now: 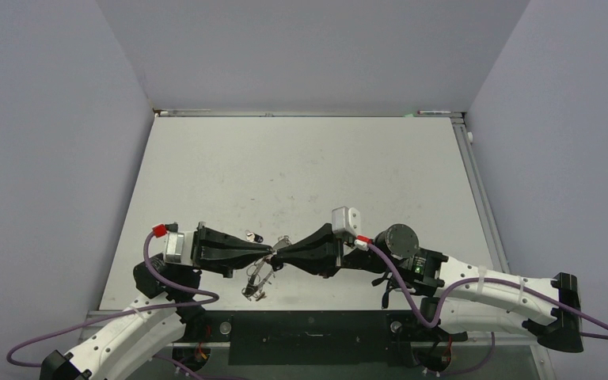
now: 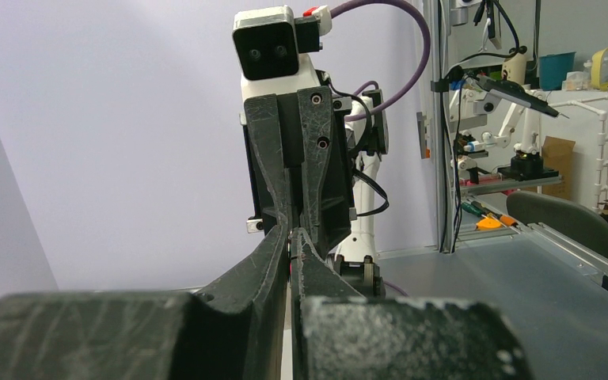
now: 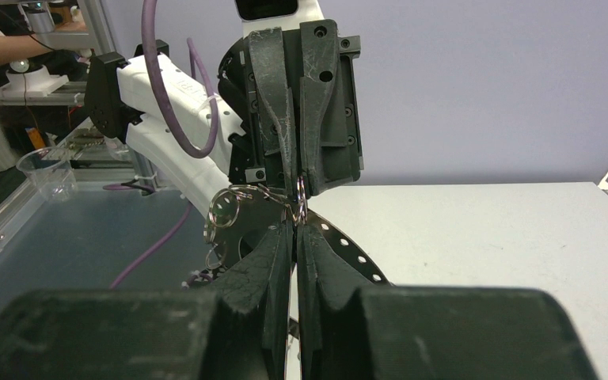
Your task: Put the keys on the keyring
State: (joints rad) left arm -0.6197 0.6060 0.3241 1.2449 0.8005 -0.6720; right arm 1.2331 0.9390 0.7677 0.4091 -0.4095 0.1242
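My two grippers meet tip to tip above the near middle of the table. The left gripper (image 1: 269, 253) (image 2: 291, 237) is shut. The right gripper (image 1: 279, 255) (image 3: 294, 226) is shut against it. The keyring (image 1: 256, 282) (image 3: 347, 244), a flat metal ring with rim holes and small wire loops (image 3: 226, 210), hangs tilted below their tips. Both grippers pinch it at one wire loop (image 3: 301, 198) on its upper rim. A small key with a dark head (image 1: 253, 236) lies on the table just beyond the left fingers. Whether any keys hang on the ring I cannot tell.
The white table (image 1: 309, 174) runs back to grey walls, with a metal rail (image 1: 475, 182) along its right edge. A dark strip (image 1: 309, 326) borders the near edge between the arm bases. Purple cables (image 1: 182, 297) loop from both wrists.
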